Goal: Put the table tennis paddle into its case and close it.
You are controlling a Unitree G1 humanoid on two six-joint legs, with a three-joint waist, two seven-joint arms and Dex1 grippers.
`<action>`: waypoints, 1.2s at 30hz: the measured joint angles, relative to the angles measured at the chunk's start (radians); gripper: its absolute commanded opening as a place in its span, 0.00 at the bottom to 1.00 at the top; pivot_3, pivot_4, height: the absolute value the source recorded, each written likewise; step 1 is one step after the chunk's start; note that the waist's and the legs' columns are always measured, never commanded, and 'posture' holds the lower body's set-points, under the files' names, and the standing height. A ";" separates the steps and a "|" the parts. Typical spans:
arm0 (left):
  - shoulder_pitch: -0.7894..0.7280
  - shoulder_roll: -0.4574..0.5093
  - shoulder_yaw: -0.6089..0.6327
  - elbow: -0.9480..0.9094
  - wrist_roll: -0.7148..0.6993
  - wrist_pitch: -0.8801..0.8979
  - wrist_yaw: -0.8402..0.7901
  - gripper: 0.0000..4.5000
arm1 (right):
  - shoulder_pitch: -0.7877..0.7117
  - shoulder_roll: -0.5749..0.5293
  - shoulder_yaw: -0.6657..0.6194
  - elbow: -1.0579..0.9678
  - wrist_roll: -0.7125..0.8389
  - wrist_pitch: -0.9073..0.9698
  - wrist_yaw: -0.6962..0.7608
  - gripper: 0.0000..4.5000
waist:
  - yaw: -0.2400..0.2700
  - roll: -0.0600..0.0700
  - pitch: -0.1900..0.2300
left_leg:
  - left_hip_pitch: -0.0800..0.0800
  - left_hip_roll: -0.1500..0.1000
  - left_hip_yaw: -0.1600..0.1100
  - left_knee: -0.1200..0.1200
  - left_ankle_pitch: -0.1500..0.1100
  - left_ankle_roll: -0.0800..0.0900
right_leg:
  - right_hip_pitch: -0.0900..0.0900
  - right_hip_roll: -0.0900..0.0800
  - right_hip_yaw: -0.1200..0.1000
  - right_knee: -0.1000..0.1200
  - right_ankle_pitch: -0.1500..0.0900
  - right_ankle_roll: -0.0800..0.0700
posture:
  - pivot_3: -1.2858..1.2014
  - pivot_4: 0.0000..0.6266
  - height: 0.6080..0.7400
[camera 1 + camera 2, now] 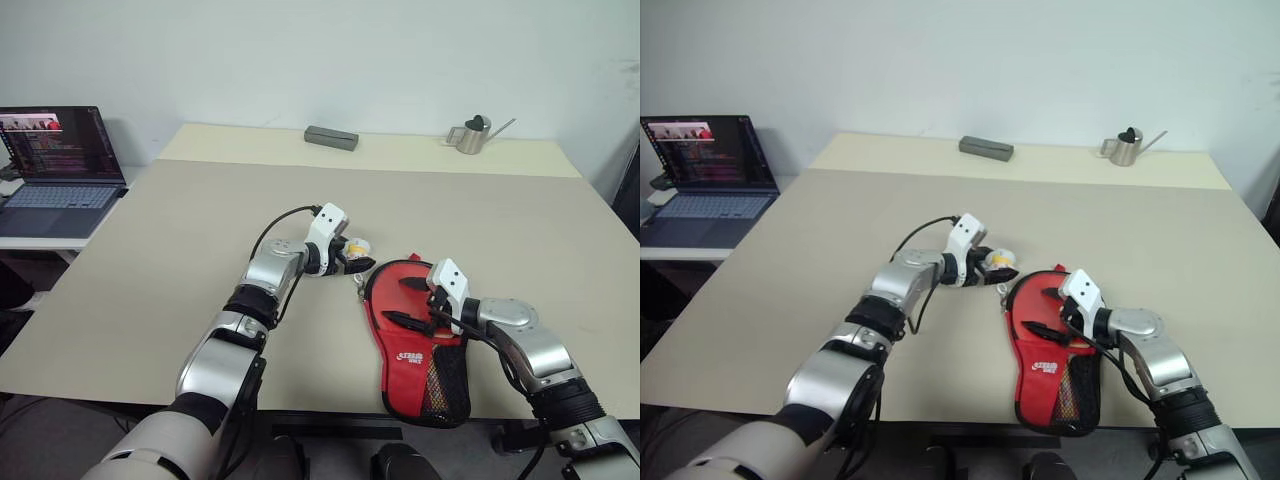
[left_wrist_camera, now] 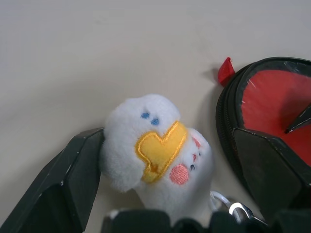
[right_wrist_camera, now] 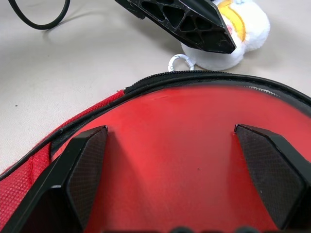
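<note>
The case lies near the table's front edge, red side up, with black trim, a white logo and a mesh pocket. Inside the black zip rim at its round head is a smooth red face, seemingly the table tennis paddle's rubber. The paddle's handle is hidden. My right gripper is open over that head, one finger to each side of the red face. My left gripper is open just left of the head. Between its fingers is a white and yellow plush charm, with a metal ring beside the zip rim.
An open laptop sits on a side table at the left. At the table's back edge are a grey box and a metal watering can. The beige table stretches wide around the arms.
</note>
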 measured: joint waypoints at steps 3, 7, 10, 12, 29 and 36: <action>0.000 -0.002 0.003 0.001 -0.003 0.028 -0.009 0.91 | 0.002 0.009 -0.001 0.001 0.000 0.000 -0.006 1.00 | -0.001 -0.001 -0.001 | 0.000 0.000 0.000 0.000 0.000 0.000 | 0.000 0.000 0.000 0.000 0.000 0.000 | 0.52 0.24 1.00; 0.000 -0.018 0.011 0.042 -0.006 0.055 -0.019 0.86 | 0.004 0.015 -0.001 -0.007 0.000 0.006 -0.012 1.00 | -0.003 -0.001 -0.002 | 0.000 0.000 0.000 0.000 0.000 0.000 | 0.000 0.000 0.000 0.000 0.000 0.000 | 0.52 0.24 1.00; -0.011 -0.020 0.012 0.069 0.001 0.041 -0.022 0.78 | 0.004 0.017 -0.001 -0.008 0.000 0.009 -0.018 1.00 | -0.004 -0.001 -0.003 | 0.001 0.000 0.000 -0.001 0.000 0.000 | 0.000 0.000 0.000 0.000 0.000 0.000 | 0.52 0.24 1.00; -0.020 -0.020 0.012 0.092 0.013 0.025 -0.016 0.65 | 0.004 0.019 -0.002 -0.011 0.000 0.009 -0.023 1.00 | -0.004 -0.001 -0.003 | 0.001 0.000 0.000 -0.001 0.000 0.000 | 0.000 0.000 0.000 0.000 0.000 0.000 | 0.52 0.24 1.00; -0.054 -0.060 0.011 0.155 0.060 -0.116 -0.005 0.06 | 0.023 0.045 -0.023 -0.060 0.002 0.068 -0.072 1.00 | -0.004 -0.002 -0.003 | 0.001 0.000 0.001 -0.002 0.000 0.000 | -0.001 0.000 0.001 -0.001 0.000 0.000 | 0.52 0.24 1.00; -0.120 -0.091 0.000 0.225 0.102 -0.203 0.044 0.06 | 0.037 0.048 -0.018 -0.078 -0.003 0.086 -0.096 1.00 | -0.004 -0.002 -0.003 | 0.000 0.000 0.000 -0.002 0.000 0.000 | -0.001 0.000 0.001 -0.001 0.000 0.000 | 0.52 0.24 1.00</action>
